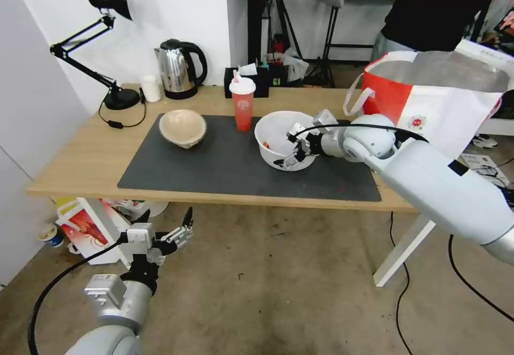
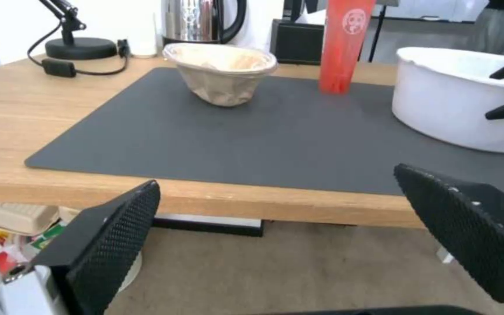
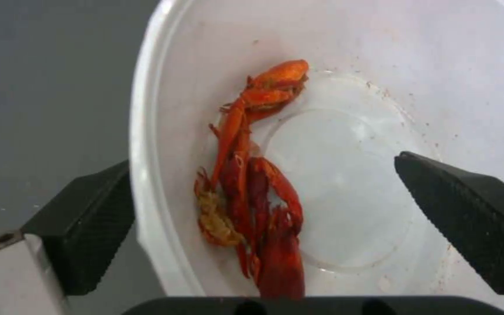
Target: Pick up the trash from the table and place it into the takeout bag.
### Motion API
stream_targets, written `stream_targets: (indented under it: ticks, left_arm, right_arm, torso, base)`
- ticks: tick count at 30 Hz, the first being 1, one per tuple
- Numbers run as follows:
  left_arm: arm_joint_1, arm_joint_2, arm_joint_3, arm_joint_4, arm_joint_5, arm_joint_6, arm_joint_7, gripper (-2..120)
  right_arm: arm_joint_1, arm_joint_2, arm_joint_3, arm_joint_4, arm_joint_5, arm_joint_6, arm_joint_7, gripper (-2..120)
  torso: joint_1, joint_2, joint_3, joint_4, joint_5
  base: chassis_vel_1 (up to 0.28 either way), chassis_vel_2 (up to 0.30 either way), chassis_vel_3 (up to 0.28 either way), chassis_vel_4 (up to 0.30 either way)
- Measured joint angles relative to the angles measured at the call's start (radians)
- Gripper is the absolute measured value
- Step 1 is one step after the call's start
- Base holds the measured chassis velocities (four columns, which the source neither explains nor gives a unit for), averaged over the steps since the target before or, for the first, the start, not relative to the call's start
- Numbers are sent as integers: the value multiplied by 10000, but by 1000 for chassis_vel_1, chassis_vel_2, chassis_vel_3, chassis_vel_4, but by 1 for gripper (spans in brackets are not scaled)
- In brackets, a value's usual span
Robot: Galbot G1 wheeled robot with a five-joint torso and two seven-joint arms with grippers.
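The right gripper (image 1: 293,148) straddles the near right rim of the white bowl (image 1: 276,130), fingers apart, one inside and one outside. The bowl sits on the mat (image 1: 214,167) toward the desk's (image 1: 80,157) right end, holding red crayfish shells (image 3: 252,183). The left gripper (image 1: 171,226) is held spread in front of the desk's front edge. The bag (image 1: 428,98) stands open at the right end.

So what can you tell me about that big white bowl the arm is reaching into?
The large white plastic bowl is round, deep and smooth-walled, standing upright on the dark-grey mat, right of the red drink cup. Inside lie red crayfish shells and small specks. The right gripper straddles its near rim, open, one finger outside the wall, the other inside; whether they touch it is unclear.
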Motion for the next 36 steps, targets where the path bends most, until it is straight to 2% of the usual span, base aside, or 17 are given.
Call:
stream_targets:
  ticks: [14,16,19,20,24,25,28,30,32,34,36]
  left_arm:
    - [-41,29,-5,12,-3,-20,-13,100]
    - [-42,34,-5,12,-5,-26,-16,100]
    - [-53,44,-2,1,-15,-34,-25,100]
    - [-53,44,-2,1,-15,-34,-25,100]
    - [-68,49,34,-27,-21,-38,-27,100]
    - [-68,49,34,-27,-21,-38,-27,100]
    - [-84,38,76,-26,-14,-44,-27,100]
    - [-89,35,86,-27,-13,-46,-28,100]
    - [-96,35,96,-27,-10,-57,-30,100]
    - [-96,37,102,-27,-9,-60,-30,100]
    - [-101,40,110,-27,-7,-77,-30,100]
  right_arm:
    - [112,270,-199,-160,-29,0,10,100]
    - [117,276,-211,-163,-12,0,15,96]
    - [122,298,-231,-176,68,0,52,83]
    - [122,298,-231,-176,68,0,52,83]
    - [103,309,-233,-186,231,0,165,64]
    - [103,309,-233,-186,231,0,165,64]
    - [88,315,-233,-186,268,0,222,50]
    - [86,323,-230,-186,275,0,239,47]
    - [86,342,-206,-199,290,0,275,35]
    - [86,356,-196,-208,305,0,297,32]
    - [87,374,-175,-218,354,0,354,22]
  torso:
    - [0,0,0,1,-1]
    - [0,0,0,1,-1]
    - [0,0,0,0,0]
    - [0,0,0,0,0]
    - [0,-1,0,1,0]
    - [0,-1,0,1,0]
    - [-1,0,0,0,-1]
    - [0,0,0,0,0]
    - [0,0,0,0,-1]
    - [0,0,0,0,0]
    - [0,0,0,1,-1]
  base:
    - [0,0,0,0]
    - [0,0,0,0]
    - [0,0,0,0]
    - [0,0,0,0]
    - [0,0,0,0]
    - [0,0,0,0]
    - [0,0,0,0]
    - [0,0,0,0]
    - [0,0,0,0]
    - [0,0,0,0]
    - [0,0,0,0]
